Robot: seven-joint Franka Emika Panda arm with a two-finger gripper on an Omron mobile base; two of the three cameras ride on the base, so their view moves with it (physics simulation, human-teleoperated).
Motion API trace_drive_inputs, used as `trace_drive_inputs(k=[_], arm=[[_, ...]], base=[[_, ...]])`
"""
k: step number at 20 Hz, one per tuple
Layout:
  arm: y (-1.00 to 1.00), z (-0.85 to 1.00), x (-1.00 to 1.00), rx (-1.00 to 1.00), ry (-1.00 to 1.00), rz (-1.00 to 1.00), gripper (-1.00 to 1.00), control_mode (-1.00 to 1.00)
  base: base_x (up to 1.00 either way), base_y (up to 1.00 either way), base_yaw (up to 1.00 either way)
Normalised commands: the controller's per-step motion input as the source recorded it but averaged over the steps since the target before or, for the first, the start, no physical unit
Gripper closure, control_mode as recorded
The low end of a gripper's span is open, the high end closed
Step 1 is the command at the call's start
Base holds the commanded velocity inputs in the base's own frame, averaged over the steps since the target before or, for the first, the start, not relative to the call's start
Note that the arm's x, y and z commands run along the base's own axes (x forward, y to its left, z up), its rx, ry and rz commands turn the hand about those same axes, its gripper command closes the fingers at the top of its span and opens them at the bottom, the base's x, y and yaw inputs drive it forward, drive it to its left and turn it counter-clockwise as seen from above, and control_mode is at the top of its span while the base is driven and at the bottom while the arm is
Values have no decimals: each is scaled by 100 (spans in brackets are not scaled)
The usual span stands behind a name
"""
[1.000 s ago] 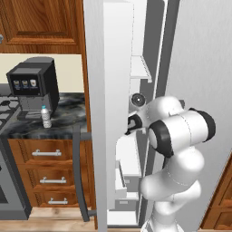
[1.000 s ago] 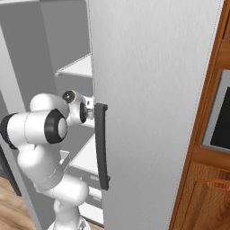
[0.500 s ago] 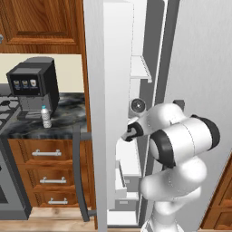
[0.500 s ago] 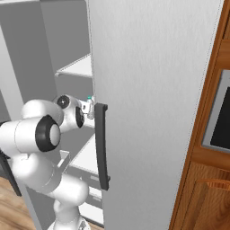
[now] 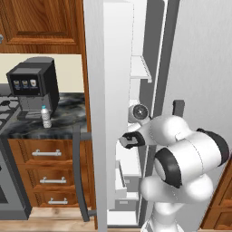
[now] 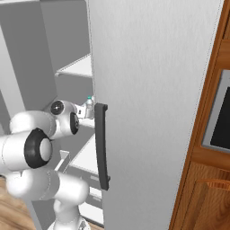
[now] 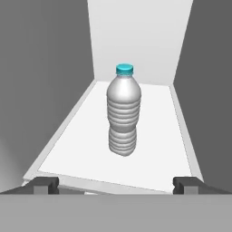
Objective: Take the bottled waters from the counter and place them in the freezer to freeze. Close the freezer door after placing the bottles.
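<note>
Bottled waters are split between two places: one bottle (image 7: 124, 111) stands upright on a white freezer shelf (image 7: 149, 167), teal cap up, also glimpsed in the right base view (image 6: 90, 107) just beyond the wrist, while the second bottle (image 5: 45, 117) waits on the dark counter (image 5: 68, 118) right by the coffee machine (image 5: 32, 86). The gripper (image 7: 113, 185) sits at the shelf's front edge with its fingers spread wide and nothing between them, clear of the bottle. The freezer door (image 5: 94, 136) stands wide open, its dark bar handle (image 5: 79, 172) facing the counter. I'd judge the first placement is finished and the arm is at the point of leaving the freezer (image 6: 148, 90). Next it needs to draw straight back without clipping the bottle, then swing left toward the counter for the second one; the door stays open until then.
</note>
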Motion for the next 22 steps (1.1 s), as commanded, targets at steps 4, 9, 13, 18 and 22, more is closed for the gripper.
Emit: trace_drive_inputs(k=[4, 9, 13, 18, 22], arm=[[-1, 28, -45, 4, 0, 0, -100, -100], [-18, 31, -52, 9, 0, 0, -100, -100], [-26, 29, -44, 9, 0, 0, -100, -100], [-14, 41, -53, 5, 0, 0, -100, -100], [0, 61, -64, 3, 0, 0, -100, -100]], base=[[0, 0, 0], [0, 0, 0], [0, 0, 0], [0, 0, 0], [0, 0, 0]])
